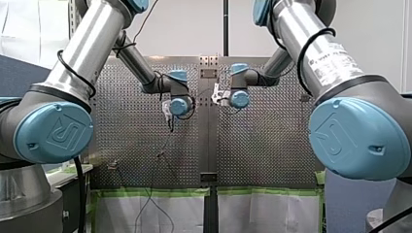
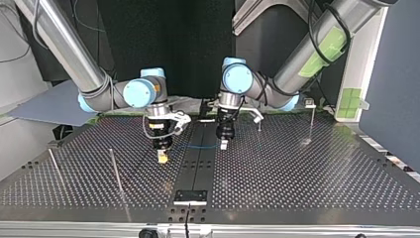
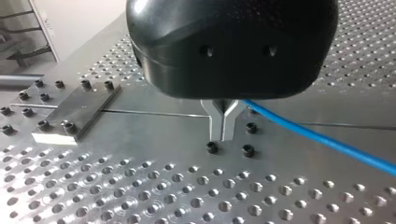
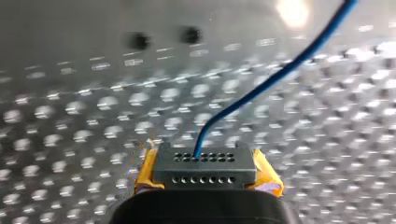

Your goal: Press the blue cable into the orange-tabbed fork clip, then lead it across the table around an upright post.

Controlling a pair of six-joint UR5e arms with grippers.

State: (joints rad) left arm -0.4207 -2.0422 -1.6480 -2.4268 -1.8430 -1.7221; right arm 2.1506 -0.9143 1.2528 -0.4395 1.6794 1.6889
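In the top view, nearest the camera, a thin upright post (image 2: 115,171) stands at 9 o'clock from the middle of the table (image 2: 297,183), with no cable round it. Further in, at 10 o'clock, the right gripper (image 2: 162,156) has its yellow pads (image 4: 267,177) clamped on the blue cable (image 2: 198,147), which rises from between them in the right wrist view. The cable runs low over the table to the left gripper (image 2: 224,144) at 1 o'clock. Its metal fingers (image 3: 229,125) are pressed together and the cable leaves from just behind them, so it seems pinched there too. Beyond, at 2 o'clock, another post (image 2: 311,124) also stands unwrapped. No orange-tabbed clip can be made out, so the pressing looks not yet done, and the routing round a post is all left to do.
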